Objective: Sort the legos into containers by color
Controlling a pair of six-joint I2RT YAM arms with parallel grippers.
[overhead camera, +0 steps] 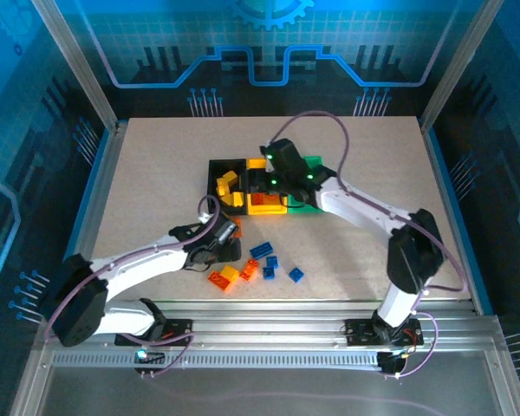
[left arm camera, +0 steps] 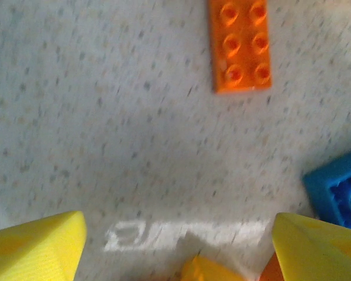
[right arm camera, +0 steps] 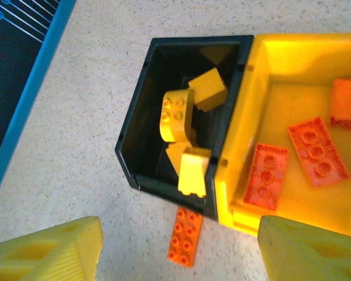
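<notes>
Centring matters now, since our left fingers point(left arm camera: 41, 249) gape wide and empty over a yellow brick point(left arm camera: 207, 270) on the tabletop point(left arm camera: 105, 117) near an orange plate point(left arm camera: 241, 44), while our right fingers point(right arm camera: 47, 252), less widely open and empty, hover above the black bin point(right arm camera: 137, 143) of yellow bricks point(right arm camera: 178, 114).

Blue lego point(left arm camera: 339, 190) — partly beyond the left wrist view's edge

Matt, speckled, stone-look table point(left arm camera: 105, 146) lies between the left jaws, with a smooth, glossy plastic orange brick point(left arm camera: 241, 47) ahead. Ahead of the right jaws, shiny plastic black bin point(right arm camera: 141, 117) and yellow bin point(right arm camera: 304, 50). Jaws: finely ribbed matt plastic.
</notes>
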